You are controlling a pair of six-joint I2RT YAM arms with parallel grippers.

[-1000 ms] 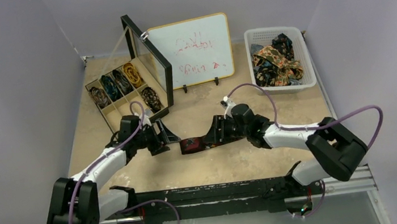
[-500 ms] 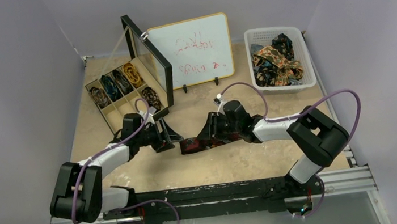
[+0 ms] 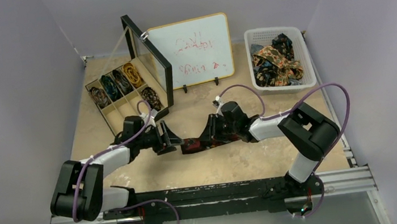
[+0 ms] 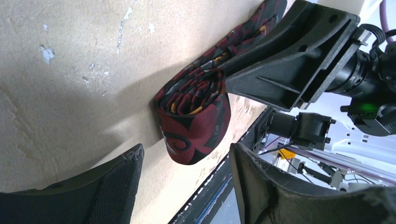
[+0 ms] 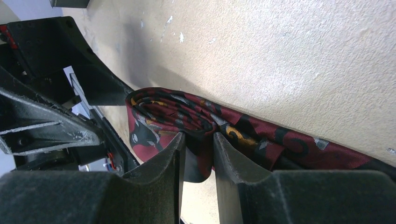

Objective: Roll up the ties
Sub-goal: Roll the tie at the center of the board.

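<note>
right jaws clamped on maroon patterned tie beside coiled end; left jaws apart, flanking coil.

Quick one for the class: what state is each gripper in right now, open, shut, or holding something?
Left gripper: open, at the rolled end of the maroon tie, not gripping it.
Right gripper: shut on the maroon tie.

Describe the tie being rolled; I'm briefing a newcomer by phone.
From the whiteboard, come forward to the table middle. Between the left gripper and right gripper lies the maroon tie, one end coiled. Unlike the ties heaped in the white basket, it lies alone, pinched by the right gripper.
</note>
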